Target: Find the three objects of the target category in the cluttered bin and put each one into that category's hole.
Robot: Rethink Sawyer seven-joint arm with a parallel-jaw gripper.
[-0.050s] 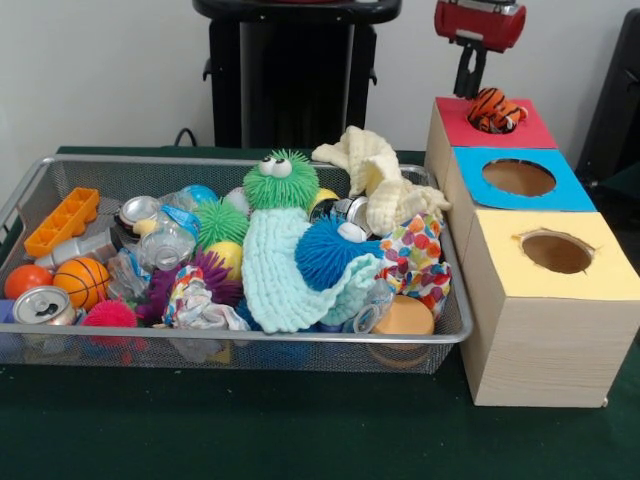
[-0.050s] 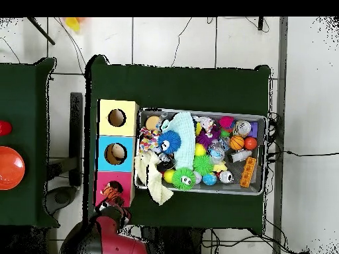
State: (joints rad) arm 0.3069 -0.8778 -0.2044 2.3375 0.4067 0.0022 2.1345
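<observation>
Front view: the end effector (image 1: 470, 85) hangs just above the tiger toy (image 1: 495, 110), can't tell if it's open or gripping. The toy sits on the red hole (image 1: 500, 128) of the wooden box (image 1: 545, 330), beside the wire bin (image 1: 445, 335). No readable writing anywhere.

orange-black striped tiger toy (image 1: 495, 109) on red panel (image 1: 525, 133)

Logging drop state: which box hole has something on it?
The red-topped box, farthest from the front camera: a striped tiger toy sits on its hole. The blue and yellow holes stand open.
</observation>
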